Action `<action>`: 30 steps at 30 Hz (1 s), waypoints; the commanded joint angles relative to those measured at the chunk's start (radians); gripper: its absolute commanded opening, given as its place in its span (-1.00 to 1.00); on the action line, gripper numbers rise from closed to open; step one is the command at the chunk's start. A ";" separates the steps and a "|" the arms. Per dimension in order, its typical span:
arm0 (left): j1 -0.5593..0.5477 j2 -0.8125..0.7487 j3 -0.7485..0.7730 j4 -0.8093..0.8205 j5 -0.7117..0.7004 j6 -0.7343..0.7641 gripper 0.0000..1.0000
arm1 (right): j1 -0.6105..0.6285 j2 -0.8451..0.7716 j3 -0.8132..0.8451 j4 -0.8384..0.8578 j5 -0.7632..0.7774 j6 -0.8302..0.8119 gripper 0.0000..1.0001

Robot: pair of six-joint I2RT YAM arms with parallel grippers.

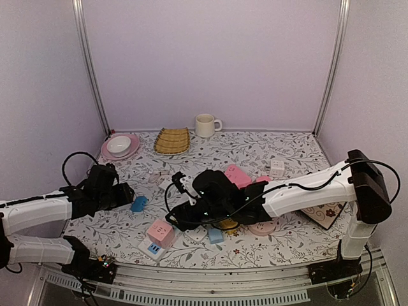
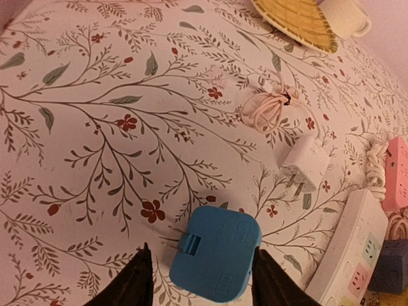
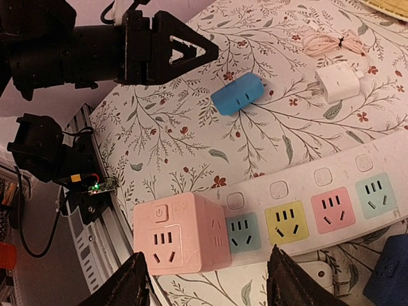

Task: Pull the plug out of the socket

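Though unheld, plug [image 2: 217, 261] just beyond (left) hand [image 2: 201, 250]

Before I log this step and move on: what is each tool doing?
Left tool: open just short of the blue plug, not gripping it.
Right tool: open over the pink cube socket, holding nothing.

- Blue plug [image 2: 217, 252]: a rounded, squarish block lying loose on the flowered worktop, plugged into nothing. A small tab juts from one edge, and one face carries slots.
- Socket strip [image 3: 338, 175]: a long white bar lying flat, its teal, yellow and pink outlets facing up, apart from the plug.
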 commanded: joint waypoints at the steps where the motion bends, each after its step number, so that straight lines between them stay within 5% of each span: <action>1: 0.012 -0.026 0.000 0.022 0.035 0.021 0.17 | -0.001 -0.042 -0.017 0.023 0.025 -0.005 0.32; 15: -0.055 -0.158 -0.015 -0.001 0.165 0.034 0.84 | -0.001 -0.062 -0.060 0.020 0.064 -0.009 0.36; 30: -0.381 -0.262 -0.015 -0.091 0.114 -0.076 0.90 | -0.033 -0.091 -0.092 0.027 0.091 -0.010 0.36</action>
